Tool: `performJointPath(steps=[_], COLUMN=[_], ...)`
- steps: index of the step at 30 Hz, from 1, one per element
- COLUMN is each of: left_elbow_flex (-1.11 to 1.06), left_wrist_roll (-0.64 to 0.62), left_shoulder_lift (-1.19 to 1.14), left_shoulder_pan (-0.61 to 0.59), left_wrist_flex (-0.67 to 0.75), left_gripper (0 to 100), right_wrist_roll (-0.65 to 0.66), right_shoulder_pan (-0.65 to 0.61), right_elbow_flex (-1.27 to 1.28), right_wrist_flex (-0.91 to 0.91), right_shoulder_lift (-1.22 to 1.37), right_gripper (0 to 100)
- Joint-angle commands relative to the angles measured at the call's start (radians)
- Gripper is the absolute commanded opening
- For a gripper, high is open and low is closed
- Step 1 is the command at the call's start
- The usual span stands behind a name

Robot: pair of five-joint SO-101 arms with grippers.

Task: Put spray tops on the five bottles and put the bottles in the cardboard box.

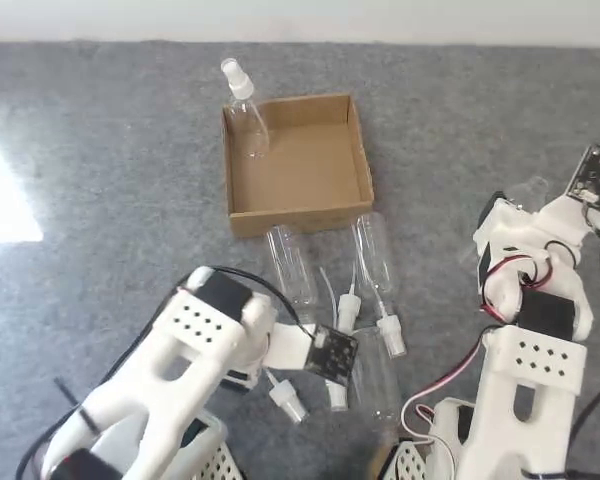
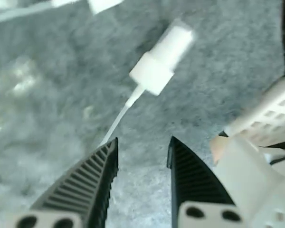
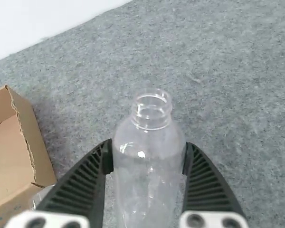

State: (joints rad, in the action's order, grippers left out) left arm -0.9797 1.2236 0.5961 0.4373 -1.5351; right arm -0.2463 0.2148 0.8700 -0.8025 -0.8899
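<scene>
Toward the far edge of the bench [image 1: 100,220], midway along: box [image 1: 310,175], open on top, with a capped bottle [image 1: 252,130] propped in its far left corner, spray head poking above the wall. Counts, by the look of it, as one of five done.

Just before the box's near wall: first bottle [image 1: 288,265] and second bottle [image 1: 373,250], lying side by side, necks bare and turned to the near edge. Closer to that edge, third bottle [image 1: 375,375], also lying, hard to make out against the cover. Strewn among them, loose tops [image 1: 348,312], four as far as can be told.

Near the right edge: right fingers [image 3: 92,175] closed snugly on the held bottle [image 3: 147,166], one on each side of its body, neck open and uncapped, near the box yet apart from it.

Over the near middle: left fingers [image 2: 107,161] parted a moderate way, gripping nothing, hovering above a top [image 2: 161,61] lying flat, dip tube running back toward the gap between them.

Judged from this: four bottles yet to cap, four yet to box. Probably in hand now, fetching this top for the held bottle; after that, seating tube in neck, fiddly by the look of it.

Across the whole bench: grey felt-like cover, fuzzy and matt. At the left edge, a bright patch of glare. Beyond the far edge, a strip of pale wall.
</scene>
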Motion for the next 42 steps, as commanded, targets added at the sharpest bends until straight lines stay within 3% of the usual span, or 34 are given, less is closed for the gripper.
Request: performJointPath(steps=[1, 18, 35, 42], left_elbow_flex=[0.047, 0.076, 0.156, 0.157], left_wrist_roll=[0.008, -0.08, -0.112, -0.143], left_shoulder_lift=[-0.035, -0.238, -0.466, -0.545], left_shoulder_pan=[0.078, 0.302, 0.31, 0.373], left_wrist_flex=[-0.009, 0.1, 0.181, 0.183], left_gripper=[16, 16, 16, 12], right_wrist_roll=[-0.005, -0.003, -0.003, -0.003], right_shoulder_pan=[0.015, 0.015, 0.013, 0.013], right_elbow_flex=[-0.012, -0.011, -0.011, -0.011], right_wrist_flex=[0.022, 0.033, 0.031, 0.031], right_shoulder_lift=[-0.021, -0.021, -0.021, -0.021], right_gripper=[9.5, 9.5, 9.5, 9.5])
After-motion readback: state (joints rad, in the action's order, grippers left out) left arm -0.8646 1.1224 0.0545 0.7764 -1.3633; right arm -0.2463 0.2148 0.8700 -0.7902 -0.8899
